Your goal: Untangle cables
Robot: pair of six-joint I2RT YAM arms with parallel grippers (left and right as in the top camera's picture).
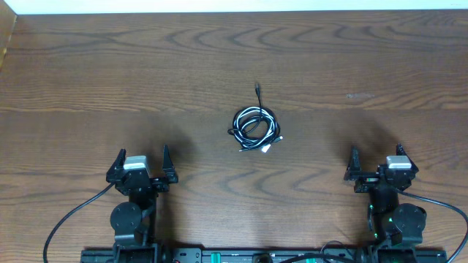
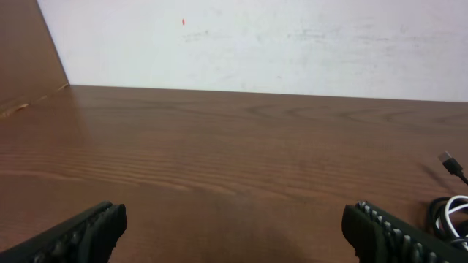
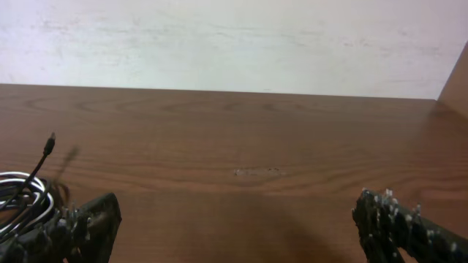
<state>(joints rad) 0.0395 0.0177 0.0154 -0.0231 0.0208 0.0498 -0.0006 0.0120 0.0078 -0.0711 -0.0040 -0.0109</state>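
The cables (image 1: 254, 127), a thin black cord and a white one, lie coiled together in a small bundle at the middle of the wooden table (image 1: 110, 66), one black plug end (image 1: 258, 88) sticking out toward the back. My left gripper (image 1: 141, 161) rests open near the front left, well away from the bundle. At the front right my right gripper (image 1: 377, 158) is open too, nothing between its fingers. The left wrist view catches the cables (image 2: 450, 212) at its right edge. In the right wrist view the cables (image 3: 22, 197) show at the left edge.
A pale wall (image 2: 256, 44) runs behind the table's far edge. Thicker black arm cables (image 1: 69, 219) trail from both grippers out to the sides. A raised wooden side panel (image 2: 29, 58) stands at the far left.
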